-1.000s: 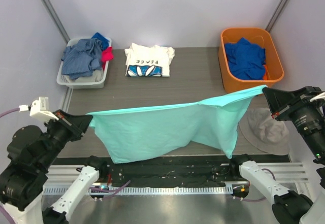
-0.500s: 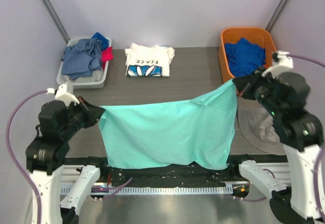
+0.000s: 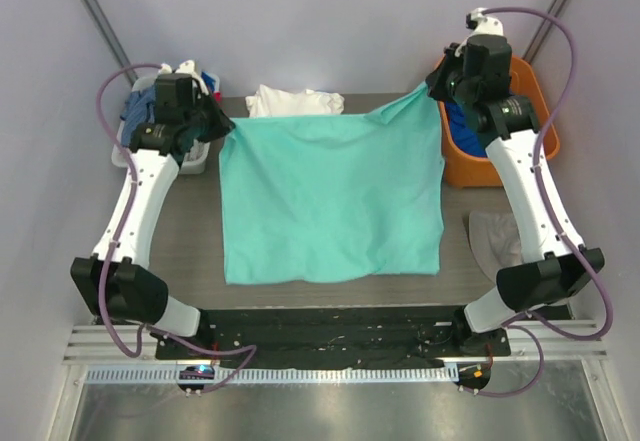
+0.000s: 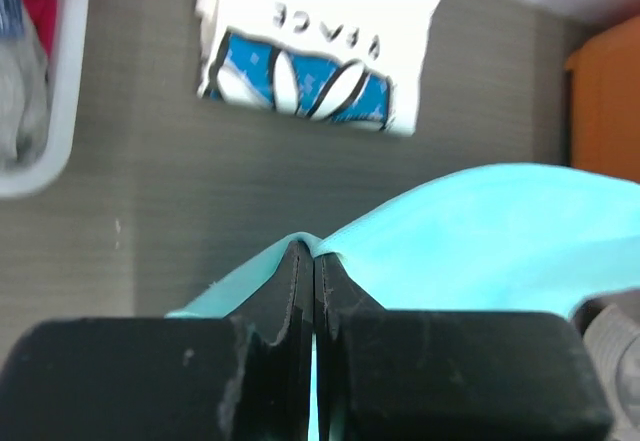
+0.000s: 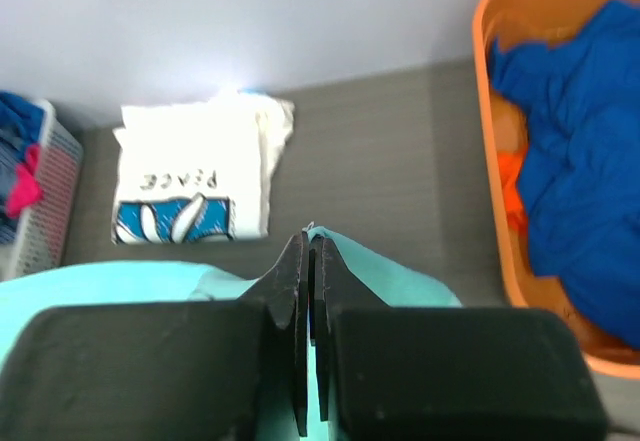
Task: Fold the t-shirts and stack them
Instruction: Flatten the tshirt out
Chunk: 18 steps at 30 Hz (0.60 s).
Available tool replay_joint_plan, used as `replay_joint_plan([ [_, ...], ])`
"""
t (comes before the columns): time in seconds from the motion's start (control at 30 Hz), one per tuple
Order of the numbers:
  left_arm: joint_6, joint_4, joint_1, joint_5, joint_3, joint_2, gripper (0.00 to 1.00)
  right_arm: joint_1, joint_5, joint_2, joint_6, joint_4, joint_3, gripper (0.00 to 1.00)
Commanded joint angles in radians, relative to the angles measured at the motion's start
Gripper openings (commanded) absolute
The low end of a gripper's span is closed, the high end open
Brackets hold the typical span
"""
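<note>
Teal t-shirt (image 3: 330, 196) between closed fingers (image 4: 268, 301)

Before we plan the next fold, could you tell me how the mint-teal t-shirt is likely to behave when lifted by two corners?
Probably floppy: the mint-teal t-shirt peaks at the left gripper and right gripper and drapes away below them. Likely light, since small pinches of cloth in shut jaws hold its corners.

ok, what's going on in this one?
Both arms are handling the teal t-shirt. The left gripper and the right gripper are each shut on a far corner, holding that edge up at the back of the table while the rest spreads toward the near edge. It is not folded yet. The white t-shirt sits folded behind it.
</note>
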<state>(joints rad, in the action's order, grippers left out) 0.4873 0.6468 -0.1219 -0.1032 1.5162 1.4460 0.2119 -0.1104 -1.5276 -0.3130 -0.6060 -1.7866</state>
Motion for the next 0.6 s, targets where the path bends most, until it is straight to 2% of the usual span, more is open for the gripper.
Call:
replay_joint_plan([
  [0.0,-0.032,-0.062,0.005,-0.043,0.238,-0.084,0.00,-0.006,-0.011,0.101,0.037,0.062,-0.189,0.01],
  [0.13,-0.052,-0.007,0.004,-0.050,0.254,-0.153,0.00,-0.006,0.008,0.210,0.040,0.006,-0.171,0.01],
  [0.23,-0.055,-0.018,0.005,-0.033,0.116,-0.257,0.00,-0.006,0.035,0.314,0.028,-0.008,-0.055,0.01],
  [0.4,-0.026,-0.079,0.005,-0.033,-0.282,-0.421,0.00,-0.006,0.135,0.461,-0.034,0.000,0.246,0.01],
  [0.57,0.022,-0.163,0.004,0.014,-0.645,-0.516,0.00,0.001,0.204,0.576,-0.096,0.054,0.688,0.01],
])
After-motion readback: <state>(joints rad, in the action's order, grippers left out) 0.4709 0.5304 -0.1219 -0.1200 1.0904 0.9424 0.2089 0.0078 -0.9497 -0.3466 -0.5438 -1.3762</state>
